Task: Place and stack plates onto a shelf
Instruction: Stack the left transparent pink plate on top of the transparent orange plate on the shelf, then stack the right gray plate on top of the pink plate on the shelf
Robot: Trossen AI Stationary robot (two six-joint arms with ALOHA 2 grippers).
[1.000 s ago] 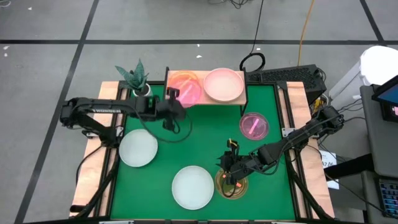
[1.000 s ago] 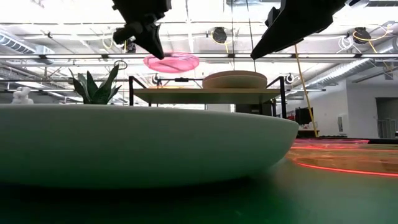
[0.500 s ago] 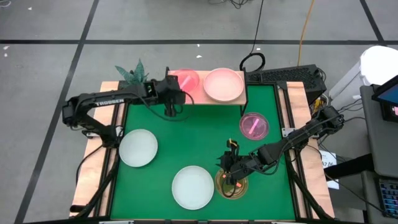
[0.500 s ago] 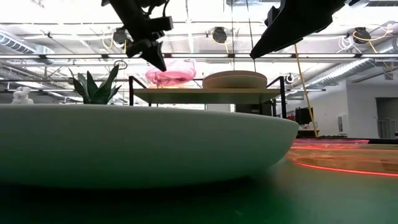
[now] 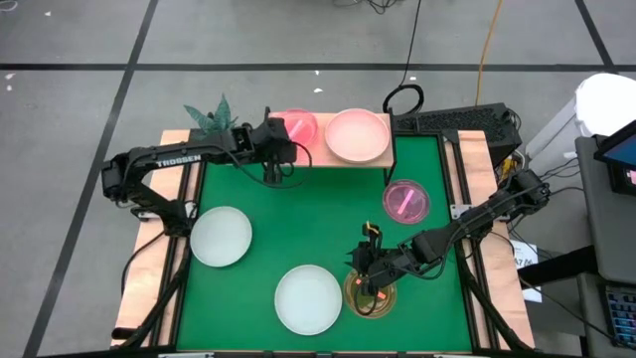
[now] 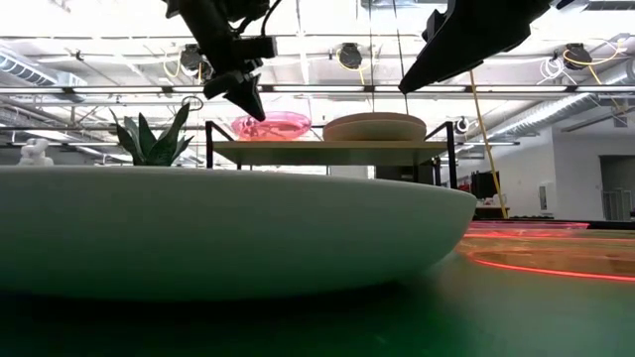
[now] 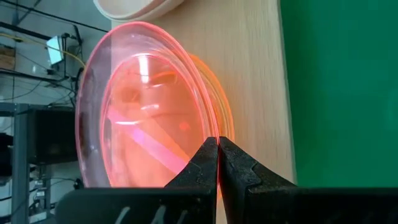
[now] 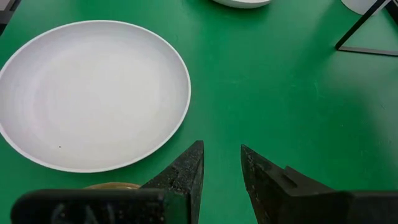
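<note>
The shelf (image 5: 320, 159) stands at the mat's far edge. On its left part a translucent pink plate (image 5: 296, 126) lies on an amber plate (image 7: 219, 102), whose rim shows under it. A salmon plate (image 5: 358, 134) sits on the shelf's right part. My left gripper (image 5: 280, 137) is shut on the pink plate. My right gripper (image 5: 372, 286) hovers open over an amber plate (image 5: 370, 296) at the mat's near right. Two white plates (image 5: 221, 236) (image 5: 308, 299) and another translucent pink plate (image 5: 405, 200) lie on the mat. My left gripper pinches the pink plate's left rim (image 7: 210, 132) between its two fingers. The fingers (image 6: 253, 103) slant down at it from the table's left. The plate (image 6: 271, 125) sits about level on the amber plate on the shelf.
A potted plant (image 5: 217, 121) stands off the shelf's left end, close behind my left arm. Wooden strips (image 5: 151, 268) edge the green mat (image 5: 328, 219). Open mat lies between the shelf and the white plates. Cables and equipment (image 5: 467, 119) sit beyond the right far corner.
My left gripper has moved toward the table's far edge and down, carrying the pink plate from above the shelf's near edge onto the amber plate. The plate hung tipped half a second ago and now sits about level. My right arm has kept still.
</note>
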